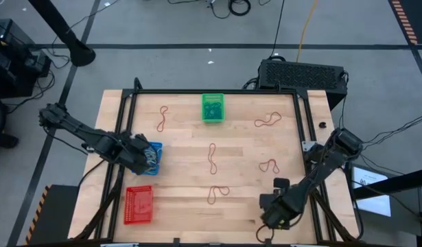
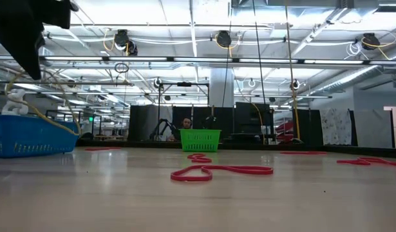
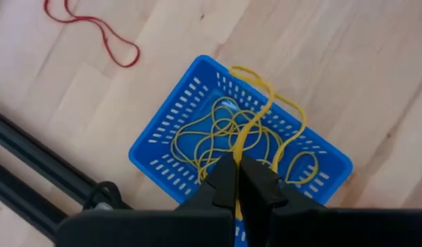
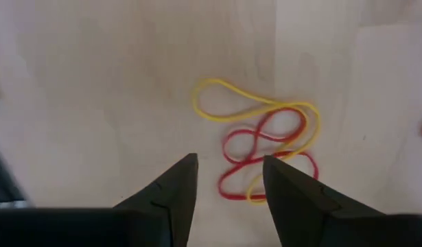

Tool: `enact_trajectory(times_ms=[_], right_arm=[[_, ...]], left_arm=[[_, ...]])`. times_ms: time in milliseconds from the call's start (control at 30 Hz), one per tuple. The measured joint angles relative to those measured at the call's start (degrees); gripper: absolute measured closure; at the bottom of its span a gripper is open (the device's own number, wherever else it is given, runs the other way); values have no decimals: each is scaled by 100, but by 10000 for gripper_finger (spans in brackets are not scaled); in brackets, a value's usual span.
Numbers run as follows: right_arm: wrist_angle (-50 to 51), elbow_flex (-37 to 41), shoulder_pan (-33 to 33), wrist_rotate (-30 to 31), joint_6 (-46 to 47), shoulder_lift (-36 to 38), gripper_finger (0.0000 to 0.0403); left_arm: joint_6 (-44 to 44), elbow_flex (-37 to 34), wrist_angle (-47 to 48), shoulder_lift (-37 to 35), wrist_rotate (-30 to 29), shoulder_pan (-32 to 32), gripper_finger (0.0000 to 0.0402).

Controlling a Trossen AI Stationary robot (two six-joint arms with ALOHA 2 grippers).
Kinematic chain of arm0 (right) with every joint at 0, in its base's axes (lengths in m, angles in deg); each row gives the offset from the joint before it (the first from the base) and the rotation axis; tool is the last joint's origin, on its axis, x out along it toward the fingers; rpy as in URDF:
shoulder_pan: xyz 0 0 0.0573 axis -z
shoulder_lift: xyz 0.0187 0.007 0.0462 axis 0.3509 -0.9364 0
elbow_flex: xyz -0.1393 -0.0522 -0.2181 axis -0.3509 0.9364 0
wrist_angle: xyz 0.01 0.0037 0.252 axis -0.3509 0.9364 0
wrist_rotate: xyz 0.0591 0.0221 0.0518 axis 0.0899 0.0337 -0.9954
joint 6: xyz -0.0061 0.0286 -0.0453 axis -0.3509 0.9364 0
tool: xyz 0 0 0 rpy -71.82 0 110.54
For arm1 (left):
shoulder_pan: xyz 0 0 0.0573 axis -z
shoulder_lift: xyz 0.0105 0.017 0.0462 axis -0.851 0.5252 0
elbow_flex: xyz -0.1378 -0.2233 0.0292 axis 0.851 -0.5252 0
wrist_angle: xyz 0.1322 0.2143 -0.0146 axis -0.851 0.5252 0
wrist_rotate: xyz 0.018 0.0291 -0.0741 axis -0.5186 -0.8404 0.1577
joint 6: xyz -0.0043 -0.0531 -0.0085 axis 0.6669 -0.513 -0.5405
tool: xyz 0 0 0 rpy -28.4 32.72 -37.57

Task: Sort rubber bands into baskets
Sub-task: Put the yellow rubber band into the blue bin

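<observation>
The blue basket [image 1: 154,156] stands at the table's left and holds several yellow rubber bands [image 3: 211,134]. My left gripper [image 3: 237,159] hovers just above it, shut on one yellow band. The red basket [image 1: 138,204] sits near the front left, the green basket [image 1: 212,108] at the far middle. Red rubber bands [image 1: 212,158] lie scattered on the wood. My right gripper [image 4: 228,171] hangs open near the front right, pointing down over a yellow band [image 4: 217,99] tangled with a red band [image 4: 265,161]; it touches neither. My left gripper pinches a strand of one yellow band [image 3: 243,140] between its shut fingertips, coming from above at a slant. The band hangs below the fingers as a slack loop [image 2: 62,106] that runs down to the blue basket.
A black frame [image 1: 217,91] borders the tabletop. A black box [image 1: 301,72] sits beyond the far right corner. Other red bands lie at the far left [image 1: 162,118], far right [image 1: 268,121], right [image 1: 269,165] and near middle [image 1: 217,194].
</observation>
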Motion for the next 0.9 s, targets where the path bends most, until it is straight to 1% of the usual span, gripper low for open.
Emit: enact_trajectory(times_ms=[100, 167, 233, 333, 467, 533, 700, 900], right_arm=[[34, 236, -14, 131, -10, -1, 253], [-19, 455, 19, 128, -22, -1, 261], [-55, 683, 88, 111, -127, -1, 269], [-97, 955, 221, -46, -211, -1, 280], [-273, 1144, 375, -191, -231, -1, 288], [-294, 1141, 416, -194, -275, -1, 289], [-177, 1021, 497, -453, -377, -1, 289], [-72, 946, 573, -391, -623, -1, 289]], left_arm=[[7, 0, -3, 199, 7, -7, 382], [51, 0, -3, 328, 33, -7, 365], [254, 0, -11, 441, 106, -9, 342], [495, 0, -29, 603, 368, -7, 303], [609, 0, -108, 795, 407, -61, 255], [614, 0, -107, 881, 407, -110, 238], [906, -2, -111, 1007, 440, -248, 220], [1075, -2, -177, 1004, 481, -377, 218]])
